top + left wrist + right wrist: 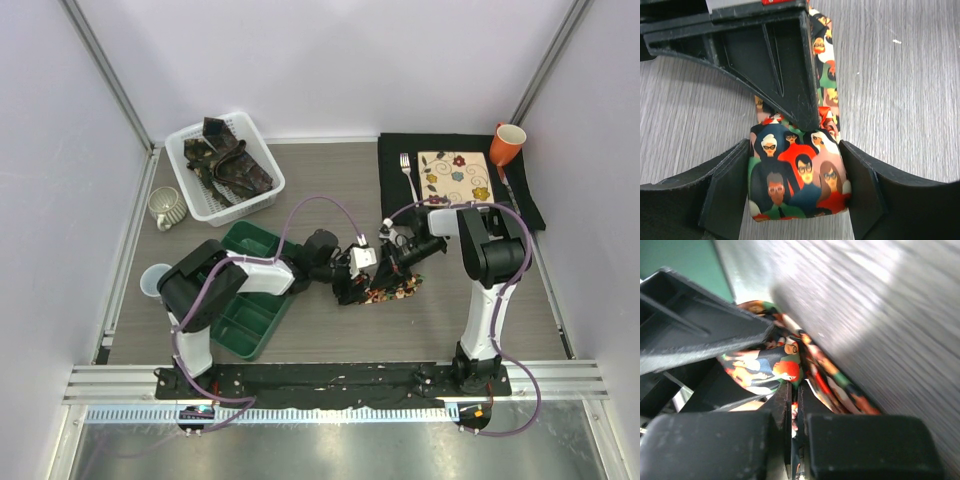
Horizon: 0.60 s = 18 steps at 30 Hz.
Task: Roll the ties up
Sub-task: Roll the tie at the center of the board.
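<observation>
A multicolour red-orange tie printed with faces lies mid-table between both grippers. In the left wrist view its rolled end sits between my left gripper's fingers, with the loose length running away over the wood. My left gripper is closing on this roll. My right gripper is shut on a thin fold of the same tie; its jaws are nearly together with fabric between them. Dark patterned ties lie in the white basket at the back left.
A green divided tray lies under my left arm. A grey mug and a clear cup stand at the left edge. At the back right a black mat holds a floral square plate, a fork and an orange mug.
</observation>
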Motion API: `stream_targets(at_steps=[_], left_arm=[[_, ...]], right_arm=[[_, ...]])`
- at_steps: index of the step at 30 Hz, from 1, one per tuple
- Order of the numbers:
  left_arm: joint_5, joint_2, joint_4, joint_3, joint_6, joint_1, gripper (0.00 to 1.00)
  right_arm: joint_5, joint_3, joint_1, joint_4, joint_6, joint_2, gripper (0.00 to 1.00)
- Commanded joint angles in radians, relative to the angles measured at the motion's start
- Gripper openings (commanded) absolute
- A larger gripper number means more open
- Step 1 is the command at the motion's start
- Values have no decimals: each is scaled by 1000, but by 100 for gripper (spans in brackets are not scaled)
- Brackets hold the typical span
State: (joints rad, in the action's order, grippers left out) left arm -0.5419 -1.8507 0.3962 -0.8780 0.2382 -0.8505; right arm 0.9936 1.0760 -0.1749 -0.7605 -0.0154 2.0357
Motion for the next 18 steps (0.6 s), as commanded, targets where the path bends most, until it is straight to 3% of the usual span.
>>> stream_targets(at_steps=[1,10,12,14,16,18], left_arm=[[-38,-31,55,-35,-7,2,72],[-36,-51,66,-32,-8,2,70],[-38,-61,66,-36,-8,2,64],[-30,-62,32,-41,6,4,49],[11,-48,4,-32,35,4,37],[34,-9,-49,3,93,2,33]], right_arm=[[-323,-24,5,69,-9,-38,1],[-446,-25,-11,102,35,-71,1],[-443,-22,-32,101,26,-78,1],[-420,-22,-41,104,23,-83,1],[-368,-8,-41,102,22,-80,10],[-342,28,-41,86,22,-88,22]])
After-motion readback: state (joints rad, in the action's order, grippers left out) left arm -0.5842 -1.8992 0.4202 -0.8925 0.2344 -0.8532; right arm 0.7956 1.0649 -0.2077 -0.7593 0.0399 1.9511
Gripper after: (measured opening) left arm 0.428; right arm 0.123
